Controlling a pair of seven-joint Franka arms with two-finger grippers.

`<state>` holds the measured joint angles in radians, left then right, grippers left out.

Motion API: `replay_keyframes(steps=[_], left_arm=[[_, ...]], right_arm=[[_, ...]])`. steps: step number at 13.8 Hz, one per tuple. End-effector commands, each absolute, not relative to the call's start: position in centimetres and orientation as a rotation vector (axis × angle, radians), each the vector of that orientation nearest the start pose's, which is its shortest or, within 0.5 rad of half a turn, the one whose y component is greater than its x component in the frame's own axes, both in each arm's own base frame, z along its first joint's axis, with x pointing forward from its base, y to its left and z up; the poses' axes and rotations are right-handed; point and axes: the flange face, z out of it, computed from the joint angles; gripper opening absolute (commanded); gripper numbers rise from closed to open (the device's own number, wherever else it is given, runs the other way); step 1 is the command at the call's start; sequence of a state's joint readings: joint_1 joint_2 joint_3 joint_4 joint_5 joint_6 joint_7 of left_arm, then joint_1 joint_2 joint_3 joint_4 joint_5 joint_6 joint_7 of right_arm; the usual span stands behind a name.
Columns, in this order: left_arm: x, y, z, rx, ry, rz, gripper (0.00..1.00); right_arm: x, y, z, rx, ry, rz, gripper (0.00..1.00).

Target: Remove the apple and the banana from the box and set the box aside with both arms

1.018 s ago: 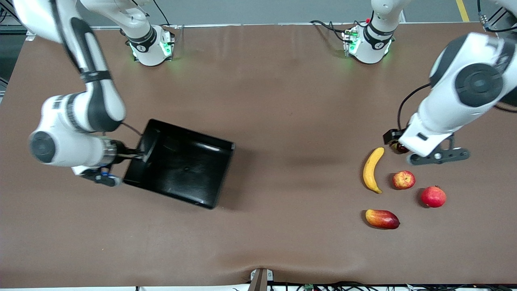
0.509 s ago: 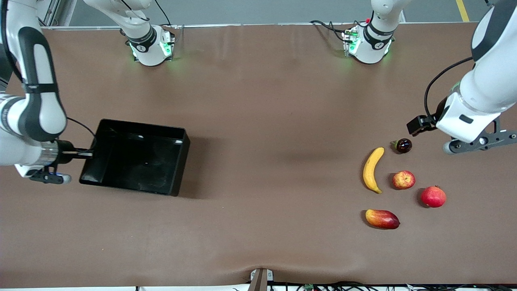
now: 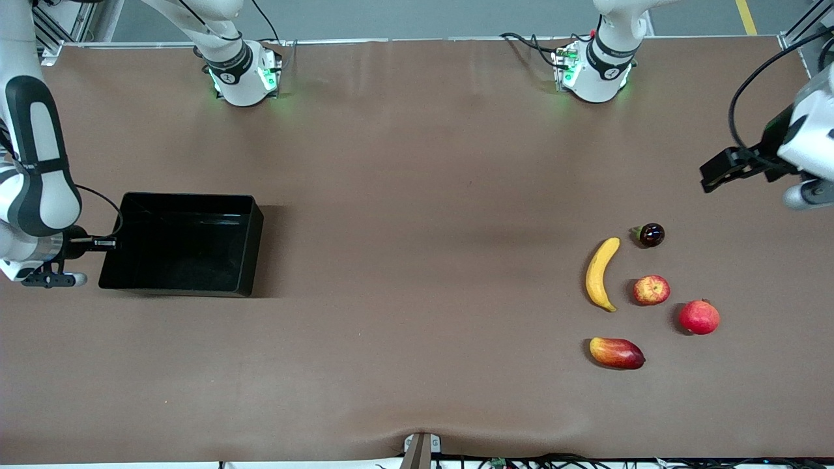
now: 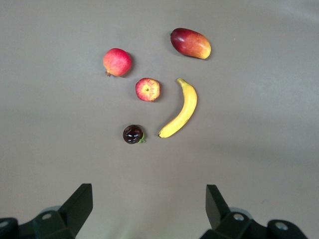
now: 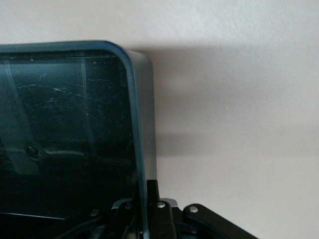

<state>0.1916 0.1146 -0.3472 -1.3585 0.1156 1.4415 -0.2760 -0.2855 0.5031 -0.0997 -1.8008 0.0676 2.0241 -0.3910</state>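
Observation:
The black box (image 3: 189,195) sits level at the right arm's end of the table. My right gripper (image 3: 104,243) is shut on its end wall (image 5: 142,124), one finger inside and one outside (image 5: 149,211). The yellow banana (image 3: 601,273) and the small red-and-yellow apple (image 3: 651,290) lie side by side toward the left arm's end. My left gripper (image 4: 148,199) hangs open and empty over bare table at that end, apart from the fruit group. It shows only partly at the front view's edge (image 3: 806,193). From it I see the banana (image 4: 182,109) and apple (image 4: 147,89).
A small dark round fruit (image 3: 651,234) lies beside the banana's tip. A red round fruit (image 3: 699,317) and a mango (image 3: 616,352) lie nearer the front camera. Brown table (image 3: 423,228) stretches between box and fruits.
The right arm has drawn the box toward its end of the table and turned it square. The left arm has risen and pulled away from the dark fruit, which stays on the table.

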Motion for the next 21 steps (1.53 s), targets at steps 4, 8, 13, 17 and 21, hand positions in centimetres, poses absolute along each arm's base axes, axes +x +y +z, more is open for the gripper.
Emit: replay_keyframes(steps=[4,8,13,17,21], left_arm=[[53.1,-6.0,64.8,-3.071,-0.072,-0.008,1.00],[51.0,-5.5,64.1,-3.068,-0.086,-0.012,1.00],[51.1,-5.7,64.0,-3.087,-0.081,-0.008,1.00],[51.3,-4.2,63.8,-3.094,-0.057,0.001,1.00],[51.4,-3.1,63.9,-3.094,-0.071,0.000,1.00]], right_arm=[[56.8,-24.0,22.9,-3.012,0.018,0.384,0.47],[58.0,-24.6,25.9,-3.002,0.028,0.378,1.00],[64.8,-18.7,37.9,-3.008,-0.154,0.309,1.00],[68.4,-13.3,46.2,-3.066,-0.300,0.125,1.00],[67.8,-8.2,52.0,-3.103,-0.178,0.040,1.00]])
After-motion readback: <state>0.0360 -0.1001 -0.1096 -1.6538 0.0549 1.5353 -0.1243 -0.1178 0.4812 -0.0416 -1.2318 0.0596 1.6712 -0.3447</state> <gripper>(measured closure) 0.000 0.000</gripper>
